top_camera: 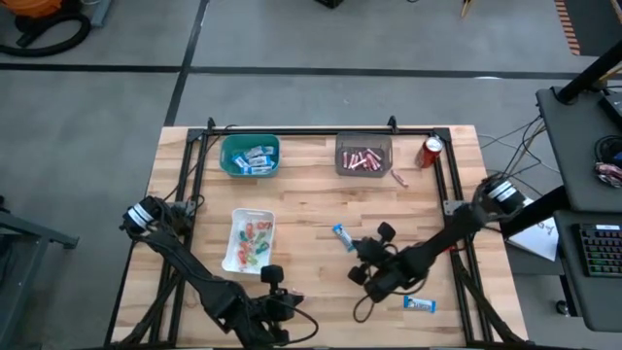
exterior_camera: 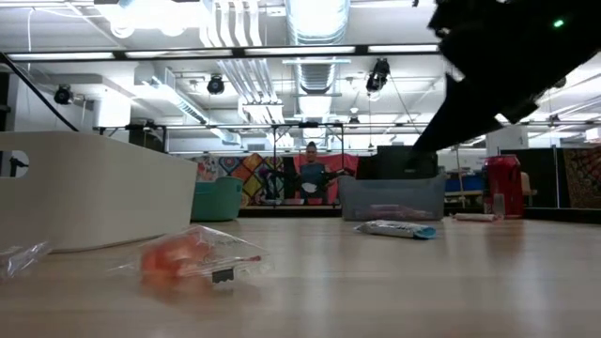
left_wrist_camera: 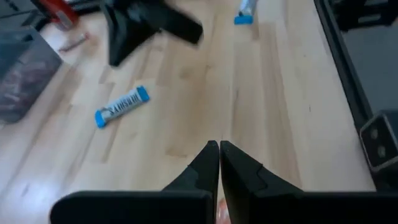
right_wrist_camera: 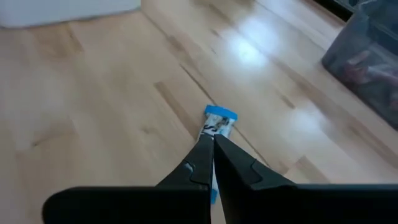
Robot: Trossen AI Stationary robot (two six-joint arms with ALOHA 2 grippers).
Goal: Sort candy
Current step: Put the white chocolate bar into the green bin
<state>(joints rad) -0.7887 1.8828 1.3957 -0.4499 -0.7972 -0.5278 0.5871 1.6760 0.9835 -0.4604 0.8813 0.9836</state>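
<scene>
Hovering right gripper (right_wrist_camera: 213, 142) over blue-and-white bar (right_wrist_camera: 218, 123).

Your right end effector (right_wrist_camera: 212, 144) hides the near half of the blue-and-white bar (right_wrist_camera: 219, 122); the left arm runs off the high view's bottom edge; the wrapped piece (exterior_camera: 192, 255) at lower left of the low view is blurred

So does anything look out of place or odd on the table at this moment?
Yes: some candy lies loose outside the containers. One blue-and-white mini bar sits mid-table under the right gripper, another blue-and-white bar lies near the front right edge, and a slim pink stick rests beside the grey bin, near the red soda can.
</scene>
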